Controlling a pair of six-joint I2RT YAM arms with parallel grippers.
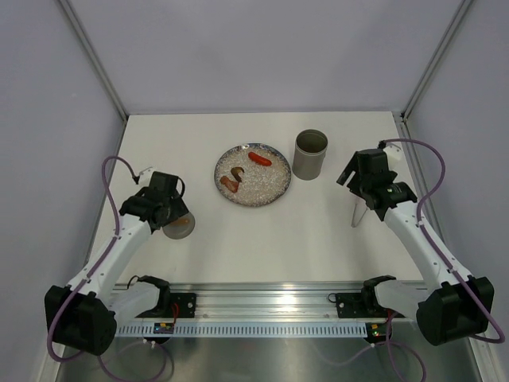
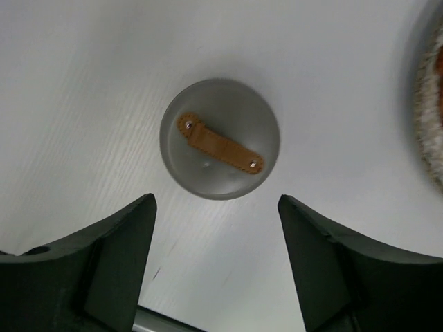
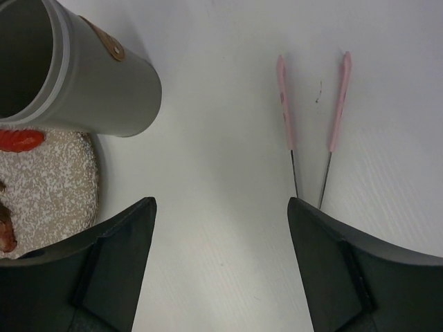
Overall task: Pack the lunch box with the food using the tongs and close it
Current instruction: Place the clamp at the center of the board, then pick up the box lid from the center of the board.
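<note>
The lunch box, a tall grey-olive canister, stands upright and open-mouthed just right of the glittery plate. The food lies on that plate: a red sausage piece and two brown pieces. The tongs lie flat on the table, pink tips spread in a narrow V, their thin end running under one finger of my right gripper. That gripper hovers open and empty, with the lunch box ahead on its left. My left gripper is open and empty above the table.
A flat grey disc with a tan strap lies on the table just ahead of the left fingers, seen partly under the left gripper from above. Grey walls enclose the table on three sides. The plate's rim shows at the far right.
</note>
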